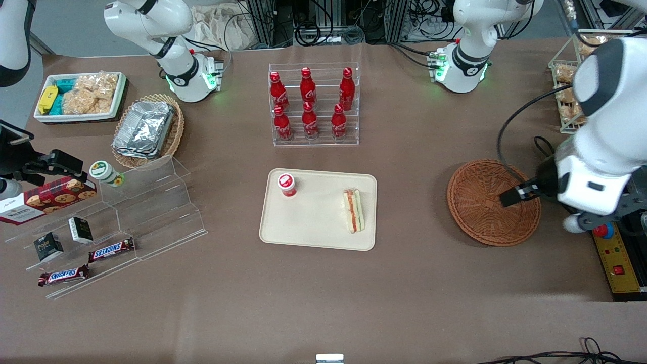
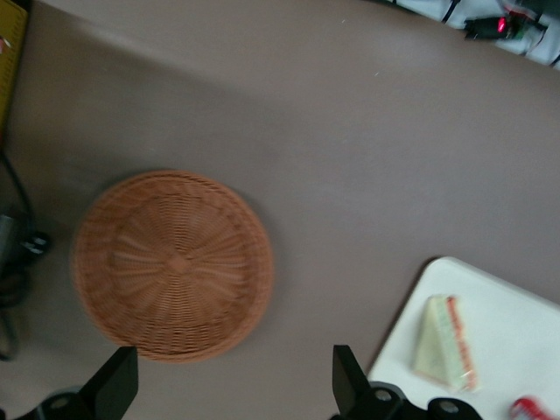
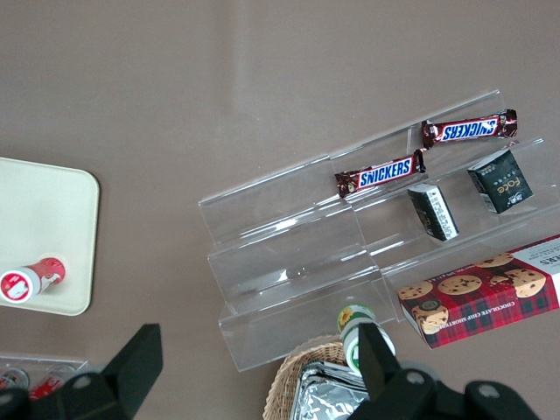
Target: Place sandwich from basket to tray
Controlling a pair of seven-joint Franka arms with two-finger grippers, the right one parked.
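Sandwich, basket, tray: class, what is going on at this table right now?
The sandwich already lies on the tray, beside a small red-capped bottle. The basket holds nothing. The left arm's gripper hangs above the table by the basket, fingers open and holding nothing, so the placing looks done.

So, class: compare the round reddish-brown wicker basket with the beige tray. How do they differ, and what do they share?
The basket is round, woven and reddish-brown; the tray is rectangular, smooth and cream. The basket holds nothing, while the tray carries the sandwich and a small red-capped bottle. The open gripper hangs over the basket, not the tray. Both are shallow and rest on the table.
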